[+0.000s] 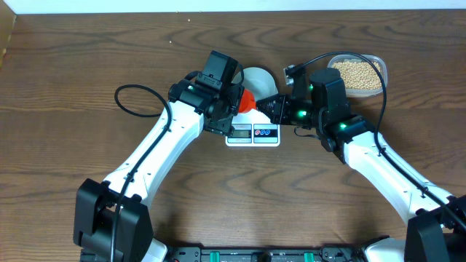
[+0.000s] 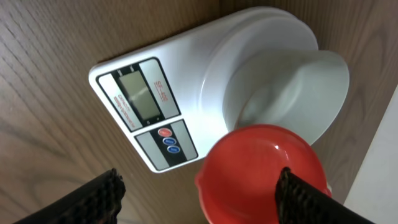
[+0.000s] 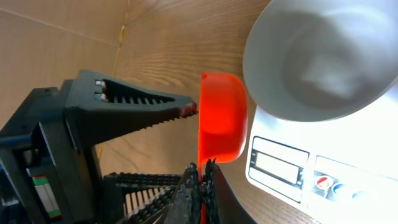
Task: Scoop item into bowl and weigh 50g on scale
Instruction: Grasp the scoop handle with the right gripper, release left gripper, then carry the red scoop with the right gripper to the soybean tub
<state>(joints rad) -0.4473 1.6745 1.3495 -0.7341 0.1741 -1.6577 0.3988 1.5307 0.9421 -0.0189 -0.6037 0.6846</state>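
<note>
The white scale [image 1: 253, 135] lies at mid-table with the empty bowl [image 1: 261, 76] on its far end. A red scoop [image 1: 247, 100] hangs just left of the bowl; no beans show in it. My right gripper [image 3: 202, 169] is shut on the scoop's thin handle, with the cup [image 3: 224, 118] beside the bowl [image 3: 323, 62]. My left gripper [image 2: 199, 199] is open, its fingers spread wide on either side of the scoop [image 2: 261, 165], above the scale [image 2: 143, 93]. The beans [image 1: 355, 74] fill a clear tub at the back right.
The clear tub [image 1: 380, 64] stands behind my right arm, close to its wrist. A black cable [image 1: 131, 98] loops over the table left of my left arm. Both grippers crowd together over the scale's middle.
</note>
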